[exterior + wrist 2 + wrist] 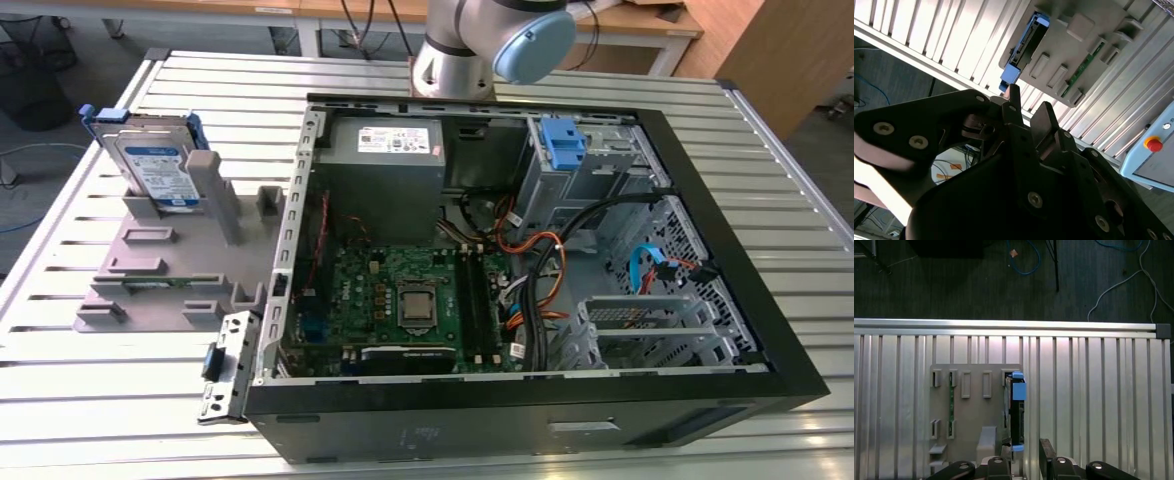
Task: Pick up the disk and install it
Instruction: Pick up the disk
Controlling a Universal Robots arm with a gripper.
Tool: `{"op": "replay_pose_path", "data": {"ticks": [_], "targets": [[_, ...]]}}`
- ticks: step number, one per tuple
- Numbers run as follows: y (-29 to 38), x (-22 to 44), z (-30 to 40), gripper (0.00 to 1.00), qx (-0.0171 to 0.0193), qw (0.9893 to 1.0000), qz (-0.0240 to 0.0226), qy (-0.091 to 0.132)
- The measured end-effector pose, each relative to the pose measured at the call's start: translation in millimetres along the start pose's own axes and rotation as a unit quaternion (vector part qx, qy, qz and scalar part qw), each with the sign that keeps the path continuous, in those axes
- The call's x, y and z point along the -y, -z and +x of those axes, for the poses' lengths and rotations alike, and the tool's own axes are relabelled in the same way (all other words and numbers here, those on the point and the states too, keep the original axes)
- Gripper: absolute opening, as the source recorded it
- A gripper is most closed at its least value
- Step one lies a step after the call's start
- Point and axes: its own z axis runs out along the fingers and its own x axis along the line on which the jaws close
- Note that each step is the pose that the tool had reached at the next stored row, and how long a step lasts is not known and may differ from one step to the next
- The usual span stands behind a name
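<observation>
Gripper (1026,446) open, empty, above slatted metal table (1094,390), dark floor (954,285) beyond its edge

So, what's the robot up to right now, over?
Jaws open, empty. Disk upright in the grey holder beside the open computer case, not yet picked up. Nothing blocking it.

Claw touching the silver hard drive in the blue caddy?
Apart. Exterior view: the silver disk in its blue plastic caddy stands in the grey plastic holder, nothing gripping it.
</observation>
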Motion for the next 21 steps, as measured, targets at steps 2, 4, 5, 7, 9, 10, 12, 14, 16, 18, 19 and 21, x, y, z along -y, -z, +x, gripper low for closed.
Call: {"op": "replay_pose_path", "data": {"ticks": [2, 4, 5, 7, 9, 10, 12, 14, 16, 18, 19, 21], "targets": [[-0.6, 0.0, 0.0, 0.35, 0.0007, 1.0, 0.0002, 0.0], [-0.8, 0.1, 0.1, 0.35, 0.0007, 1.0, 0.0001, 0.0], [-0.8, 0.0, 0.1, 0.35, 0.0007, 1.0, 0.0001, 0.0], [-0.8, 0.0, 0.1, 0.35, 0.0007, 1.0, 0.0001, 0.0], [-0.8, 0.1, 0.1, 0.35, 0.0007, 1.0, 0.0001, 0.0], [-0.9, 0.0, 0.1, 0.35, 0.0007, 1.0, 0.0001, 0.0], [-1.5, 0.1, 0.1, 0.35, 0.0008, 1.0, 0.0004, 0.0], [-2.2, 0.1, 0.2, 0.35, 0.0008, 1.0, 0.0008, 0.0], [-3.2, 0.2, 0.3, 0.35, 0.0008, 1.0, 0.0015, 0.0], [-3.9, 0.2, 0.4, 0.35, 0.0008, 1.0, 0.002, 0.0], [-4.3, 0.2, 0.4, 0.35, 0.0008, 1.0, 0.0022, 0.0], [-4.9, 0.2, 0.5, 0.35, 0.0008, 1.0, 0.0027, 0.0]]}}
